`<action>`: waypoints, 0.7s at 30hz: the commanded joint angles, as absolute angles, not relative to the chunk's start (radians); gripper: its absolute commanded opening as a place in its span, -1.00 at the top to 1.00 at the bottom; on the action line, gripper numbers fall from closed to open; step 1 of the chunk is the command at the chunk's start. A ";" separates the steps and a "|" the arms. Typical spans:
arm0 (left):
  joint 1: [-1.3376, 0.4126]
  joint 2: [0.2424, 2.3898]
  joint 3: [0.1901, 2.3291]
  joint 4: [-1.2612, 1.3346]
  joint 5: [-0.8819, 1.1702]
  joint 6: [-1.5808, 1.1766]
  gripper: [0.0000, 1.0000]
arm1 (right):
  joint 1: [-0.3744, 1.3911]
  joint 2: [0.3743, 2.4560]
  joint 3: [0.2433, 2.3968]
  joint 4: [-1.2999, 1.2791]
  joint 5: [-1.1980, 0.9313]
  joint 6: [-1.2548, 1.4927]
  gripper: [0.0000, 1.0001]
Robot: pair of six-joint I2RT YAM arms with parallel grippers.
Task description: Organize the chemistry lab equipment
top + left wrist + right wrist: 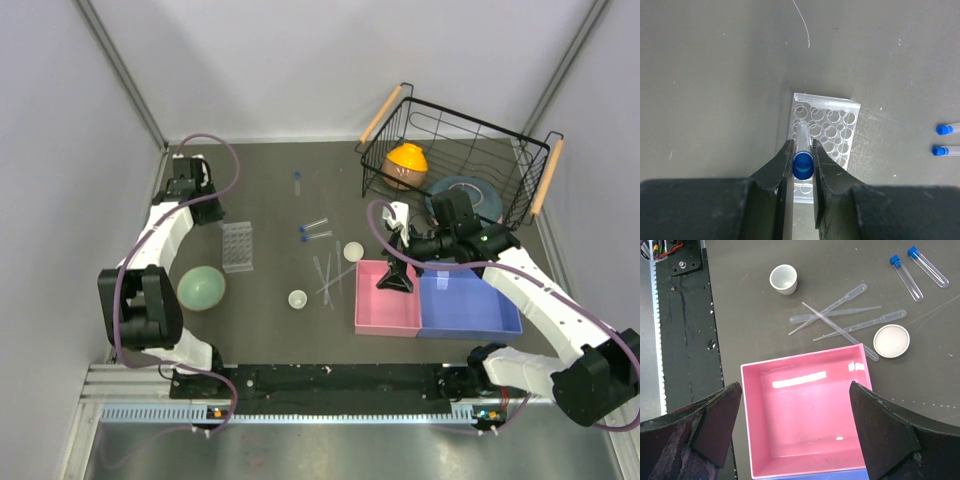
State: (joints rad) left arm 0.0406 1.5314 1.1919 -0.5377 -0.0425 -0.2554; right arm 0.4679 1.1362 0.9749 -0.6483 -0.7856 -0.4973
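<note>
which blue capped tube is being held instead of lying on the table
The tube between the jaws of the left gripper, blue cap toward the camera, above the clear rack. The other tubes lie flat on the table.

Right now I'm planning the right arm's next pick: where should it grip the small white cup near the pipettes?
Probably by its rim, from straight above, one finger inside and one outside. The white cup stands upright with its mouth open, clear of the pipettes, and its walls look tapered, so a side pinch might slip.
</note>
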 commanded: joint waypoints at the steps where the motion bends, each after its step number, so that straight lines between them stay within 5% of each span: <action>1: 0.049 1.571 1.252 -0.500 -0.054 -0.218 0.83 | 0.462 1.134 0.983 -0.640 -0.795 -0.517 -0.79; 21: 0.051 1.693 1.276 -0.538 -0.031 -0.222 0.81 | 0.456 1.140 0.988 -0.641 -0.801 -0.517 -0.80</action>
State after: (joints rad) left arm 0.0456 1.6833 1.2476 -0.5446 -0.0418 -0.2329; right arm 0.4614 1.1397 0.9749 -0.6521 -0.7860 -0.4976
